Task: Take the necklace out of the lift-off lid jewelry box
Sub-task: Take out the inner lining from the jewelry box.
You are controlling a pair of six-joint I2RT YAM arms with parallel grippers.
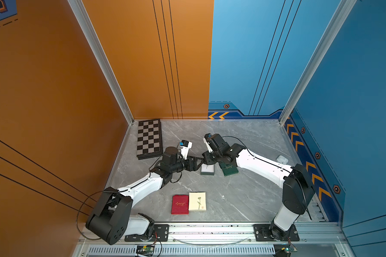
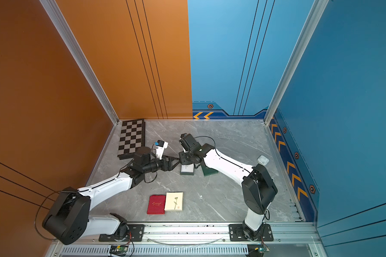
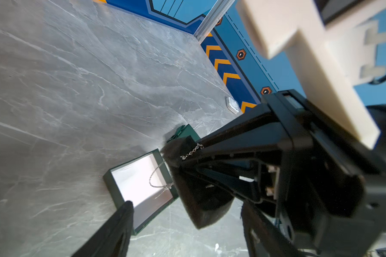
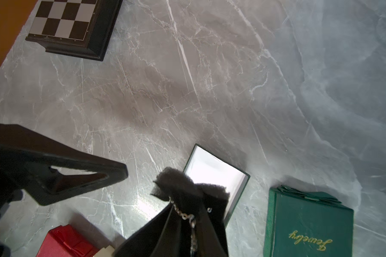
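The green jewelry box base [image 1: 207,170] [image 3: 140,184] [image 4: 212,171] lies open mid-table, showing its white lining. Its green lid [image 1: 228,169] [image 4: 308,222], lettered in gold, rests on the table to the right of it. My right gripper [image 1: 206,155] [image 4: 187,200] is shut on a black foam pad [image 3: 201,200] [image 4: 178,180], held just above the box. The silver necklace [image 3: 158,178] [image 4: 183,214] is wound on the pad, and a loop of chain hangs over the lining. My left gripper [image 1: 201,158] [image 3: 187,209] is open, one finger on each side of the pad.
A chessboard [image 1: 148,139] lies at the back left. A red box [image 1: 179,204] and a cream box [image 1: 197,201] sit side by side near the front edge. A small white case [image 1: 282,159] lies by the right wall.
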